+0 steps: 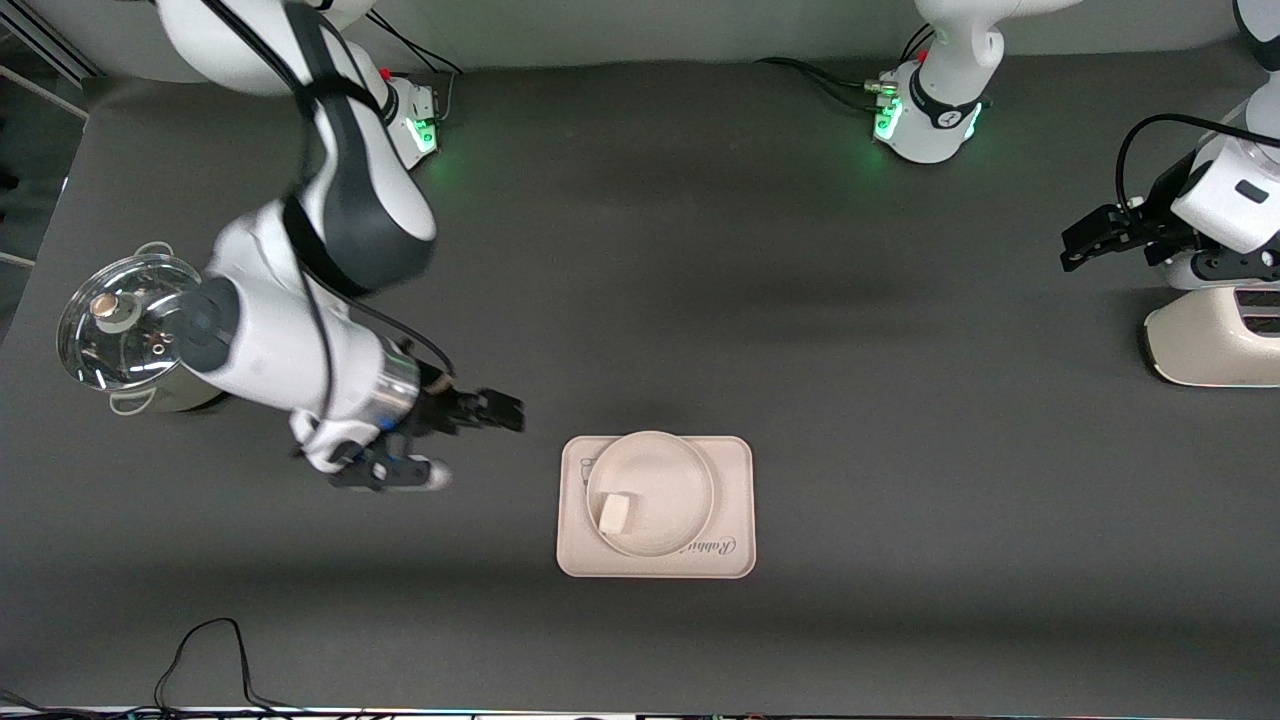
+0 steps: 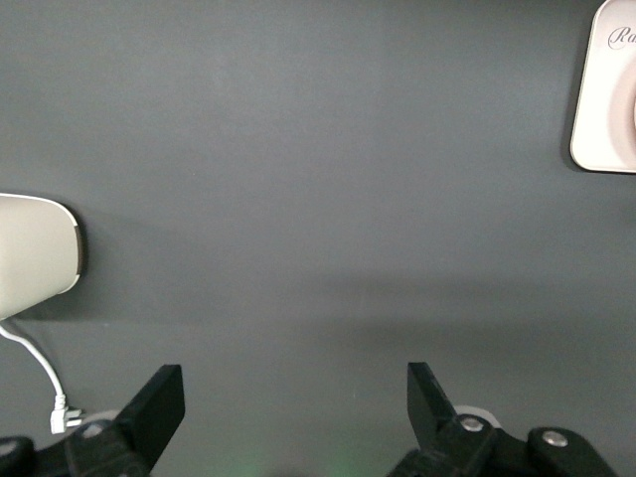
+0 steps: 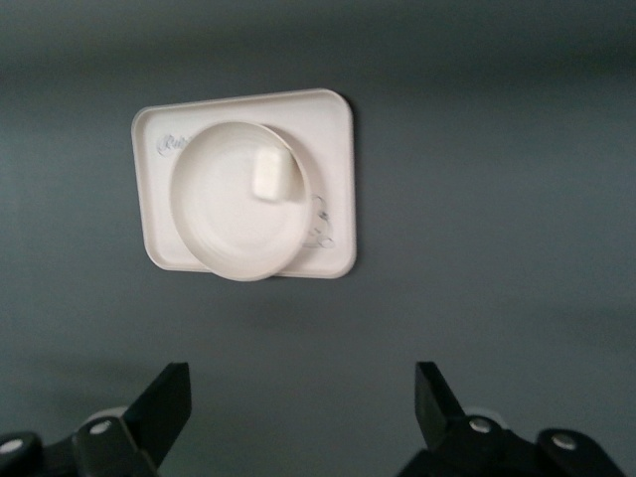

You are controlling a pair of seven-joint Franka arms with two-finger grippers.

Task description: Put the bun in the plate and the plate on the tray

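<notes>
The small off-white bun [image 1: 615, 513] lies in the round cream plate [image 1: 668, 480], and the plate rests on the cream rectangular tray [image 1: 733, 555] near the front middle of the table. The right wrist view shows the bun [image 3: 270, 175], plate [image 3: 219, 214] and tray [image 3: 328, 129] too. My right gripper [image 1: 500, 410] is open and empty, over the bare table beside the tray toward the right arm's end. My left gripper [image 1: 1075, 250] is open and empty, over the left arm's end of the table, far from the tray. A tray corner [image 2: 596, 109] shows in the left wrist view.
A cream pot with a glass lid [image 1: 125, 325] stands at the right arm's end. A cream appliance [image 1: 1215, 340] sits at the left arm's end, also seen in the left wrist view [image 2: 35, 253]. A black cable [image 1: 205, 650] lies near the front edge.
</notes>
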